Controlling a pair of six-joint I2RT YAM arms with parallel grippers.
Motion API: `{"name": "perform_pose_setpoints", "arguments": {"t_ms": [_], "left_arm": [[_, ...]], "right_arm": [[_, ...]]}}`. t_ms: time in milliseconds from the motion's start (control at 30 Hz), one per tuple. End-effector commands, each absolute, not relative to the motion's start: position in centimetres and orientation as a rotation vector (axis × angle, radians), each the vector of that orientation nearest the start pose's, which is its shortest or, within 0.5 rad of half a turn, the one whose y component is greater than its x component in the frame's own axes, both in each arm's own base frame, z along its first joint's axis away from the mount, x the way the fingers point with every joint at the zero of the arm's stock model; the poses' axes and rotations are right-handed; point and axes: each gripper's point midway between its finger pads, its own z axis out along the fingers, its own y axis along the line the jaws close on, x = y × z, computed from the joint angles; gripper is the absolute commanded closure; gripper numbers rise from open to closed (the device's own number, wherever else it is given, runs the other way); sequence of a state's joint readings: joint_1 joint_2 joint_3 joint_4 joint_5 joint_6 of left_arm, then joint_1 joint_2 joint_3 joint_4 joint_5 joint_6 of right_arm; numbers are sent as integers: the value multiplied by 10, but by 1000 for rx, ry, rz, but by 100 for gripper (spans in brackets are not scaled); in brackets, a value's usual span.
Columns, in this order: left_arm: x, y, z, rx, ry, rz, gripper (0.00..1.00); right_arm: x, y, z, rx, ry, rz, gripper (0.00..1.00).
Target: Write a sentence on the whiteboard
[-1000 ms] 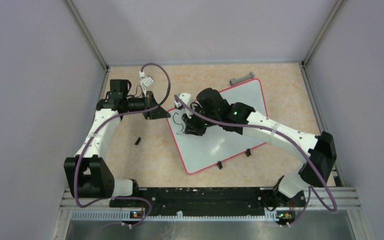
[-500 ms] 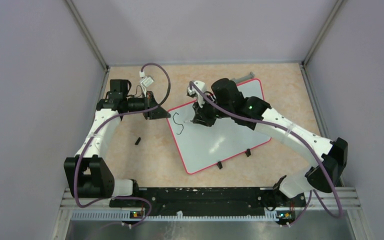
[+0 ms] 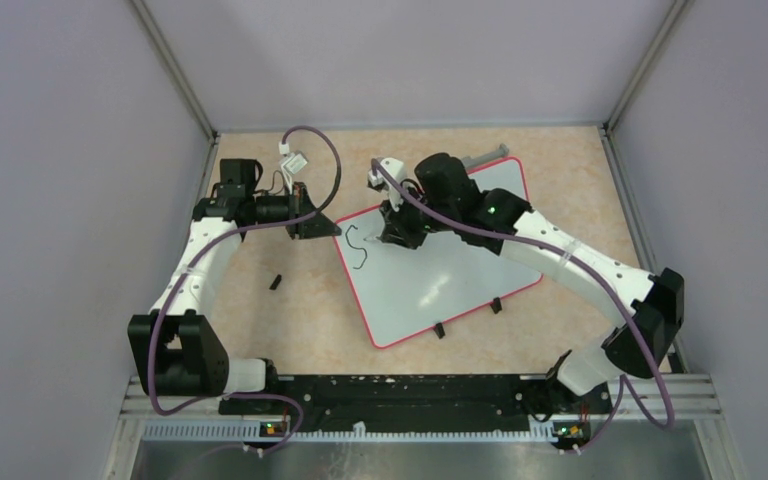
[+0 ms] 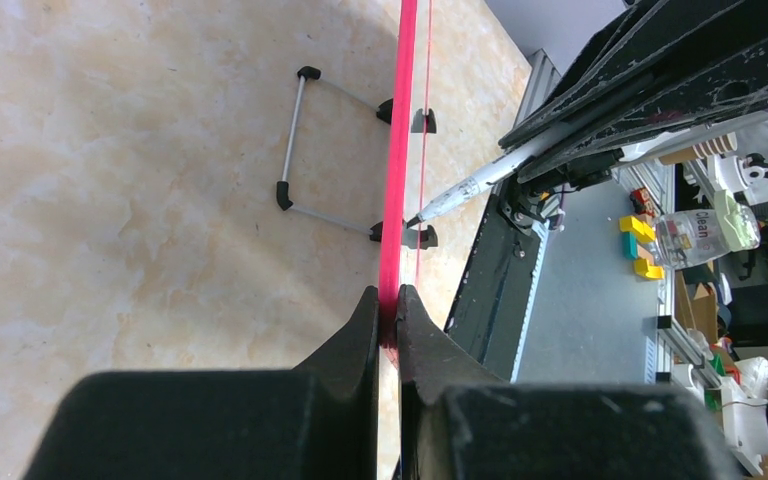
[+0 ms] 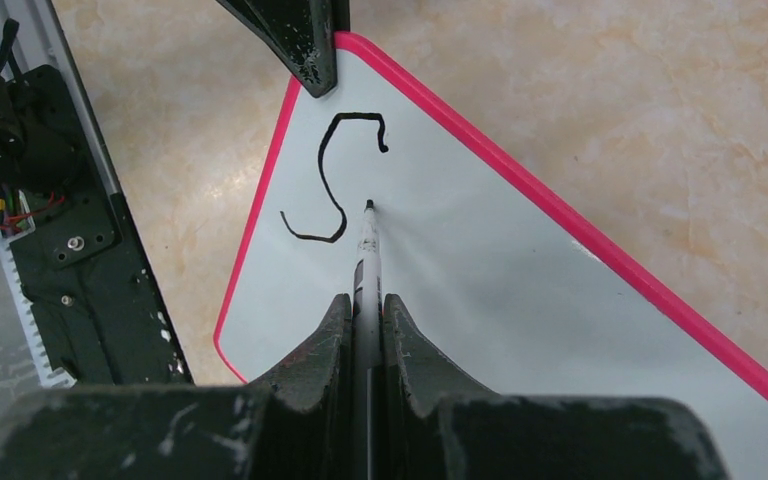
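The whiteboard (image 3: 455, 285) lies tilted on the table, white with a pink rim (image 4: 400, 150). My left gripper (image 3: 330, 228) is shut on its far left corner, the jaws pinching the rim (image 4: 388, 312). Of the sentence, only a large black "S" (image 5: 335, 180) shows, near that corner (image 3: 357, 246). My right gripper (image 5: 365, 305) is shut on a marker (image 5: 368, 250), which points down at the board. Its tip rests just right of the S's middle, at or barely above the surface. The left wrist view shows the marker (image 4: 470, 185) slanting onto the board.
A small black cap (image 3: 275, 282) lies on the table left of the board. A grey bar (image 3: 485, 157) sits beyond the board's far corner. Two black clips (image 3: 466, 318) stick out of the board's near edge, with a wire stand (image 4: 295, 140) under it. Walls close three sides.
The right gripper has moved away from the near left part of the board toward the back, uncovering the finished S. The marker tip now sits just right of it. The left arm has not moved.
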State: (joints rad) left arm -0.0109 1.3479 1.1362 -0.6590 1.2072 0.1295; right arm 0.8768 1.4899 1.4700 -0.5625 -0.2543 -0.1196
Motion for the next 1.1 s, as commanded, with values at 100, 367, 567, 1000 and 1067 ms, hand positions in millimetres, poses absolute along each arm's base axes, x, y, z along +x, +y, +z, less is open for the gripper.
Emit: {"name": "perform_pose_setpoints", "arguments": {"t_ms": [100, 367, 567, 1000, 1067], "left_arm": [[270, -165, 249, 696, 1956, -1330, 100], [271, -165, 248, 692, 1962, -1325, 100], [272, -165, 247, 688, 1965, -1326, 100], [271, -165, 249, 693, 1958, -1324, 100], [271, -165, 248, 693, 1959, -1326, 100]], "right_arm": [[253, 353, 273, -1162, 1838, 674, 100], [264, 329, 272, -1108, 1869, 633, 100], [270, 314, 269, -1086, 1887, 604, 100], [244, 340, 309, -1164, 1767, 759, 100], [245, 343, 310, -1154, 1773, 765, 100]]}}
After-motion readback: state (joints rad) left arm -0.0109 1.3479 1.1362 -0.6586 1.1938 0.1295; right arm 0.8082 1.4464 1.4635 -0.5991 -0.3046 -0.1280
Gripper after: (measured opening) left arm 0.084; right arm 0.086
